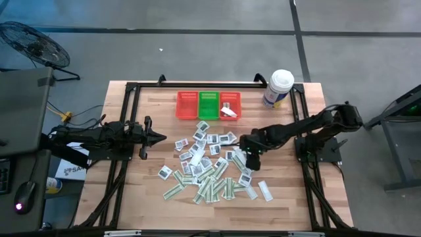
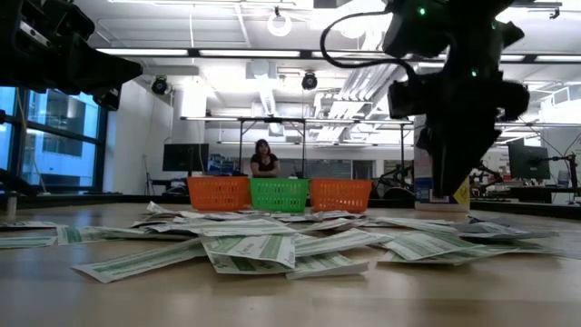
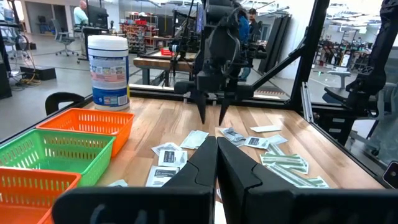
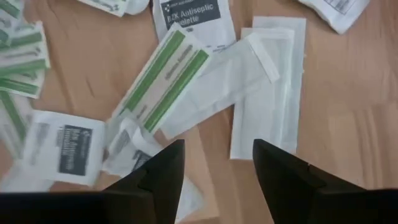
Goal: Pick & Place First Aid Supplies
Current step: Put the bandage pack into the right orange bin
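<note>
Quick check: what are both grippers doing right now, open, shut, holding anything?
Left gripper: shut, empty, waiting at the table's left side.
Right gripper: open, empty, pointing down over the packets.

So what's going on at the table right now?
The right gripper hangs open, fingers pointing down, over the scattered first aid packets on the table, holding nothing yet. The left gripper waits shut at the pile's left edge. Two packets already lie in the right-hand red basket; the green basket looks empty.
</note>
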{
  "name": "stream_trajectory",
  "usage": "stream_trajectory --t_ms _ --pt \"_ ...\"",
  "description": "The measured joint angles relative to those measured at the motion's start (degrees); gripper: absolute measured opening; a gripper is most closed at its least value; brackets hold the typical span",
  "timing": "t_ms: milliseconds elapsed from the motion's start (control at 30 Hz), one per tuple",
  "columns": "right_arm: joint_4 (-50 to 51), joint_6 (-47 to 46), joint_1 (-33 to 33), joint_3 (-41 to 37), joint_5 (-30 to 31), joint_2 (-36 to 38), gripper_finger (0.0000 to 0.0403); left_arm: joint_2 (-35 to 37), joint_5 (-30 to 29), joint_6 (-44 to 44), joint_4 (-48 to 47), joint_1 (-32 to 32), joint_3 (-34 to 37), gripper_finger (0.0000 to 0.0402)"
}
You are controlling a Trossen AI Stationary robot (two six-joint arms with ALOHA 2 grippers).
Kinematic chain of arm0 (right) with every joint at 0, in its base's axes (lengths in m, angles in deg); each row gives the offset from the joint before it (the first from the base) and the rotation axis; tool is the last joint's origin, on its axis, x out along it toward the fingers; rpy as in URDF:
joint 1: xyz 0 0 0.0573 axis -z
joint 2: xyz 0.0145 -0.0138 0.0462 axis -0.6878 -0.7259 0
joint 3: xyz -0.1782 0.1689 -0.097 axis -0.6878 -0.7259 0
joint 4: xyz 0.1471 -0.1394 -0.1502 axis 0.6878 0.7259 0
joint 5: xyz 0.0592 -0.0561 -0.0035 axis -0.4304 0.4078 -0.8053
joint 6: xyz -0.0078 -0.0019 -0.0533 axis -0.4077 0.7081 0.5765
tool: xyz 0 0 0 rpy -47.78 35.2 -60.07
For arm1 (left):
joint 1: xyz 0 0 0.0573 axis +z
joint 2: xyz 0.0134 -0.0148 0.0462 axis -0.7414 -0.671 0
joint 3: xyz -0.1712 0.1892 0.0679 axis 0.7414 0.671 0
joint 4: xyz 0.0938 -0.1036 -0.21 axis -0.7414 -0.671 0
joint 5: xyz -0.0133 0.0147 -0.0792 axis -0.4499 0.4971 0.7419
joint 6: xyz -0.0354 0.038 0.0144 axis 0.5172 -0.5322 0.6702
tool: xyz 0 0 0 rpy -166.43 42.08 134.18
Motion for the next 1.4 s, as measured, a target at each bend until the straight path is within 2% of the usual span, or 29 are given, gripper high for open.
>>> stream_trajectory --t_ms 333,500,1167,1400 --pt "-4.76 2.74 -0.09 -4.52 1.83 0.00 0.0156 -0.01 0.00 0.01 0.00 0.02 0.00 0.0001" --pt "-4.83 2.73 -0.09 -4.76 5.07 0.00 0.0147 0.00 0.00 -0.01 0.00 0.00 0.00 0.0001" --pt "-5.40 3.08 -0.09 -4.60 4.93 -3.56 0.0144 -0.01 0.00 0.00 0.01 0.00 0.00 0.0001" --pt "-5.40 0.06 -0.13 -4.60 5.78 -3.63 0.0117 0.00 0.00 0.01 0.01 0.00 0.00 0.0001"
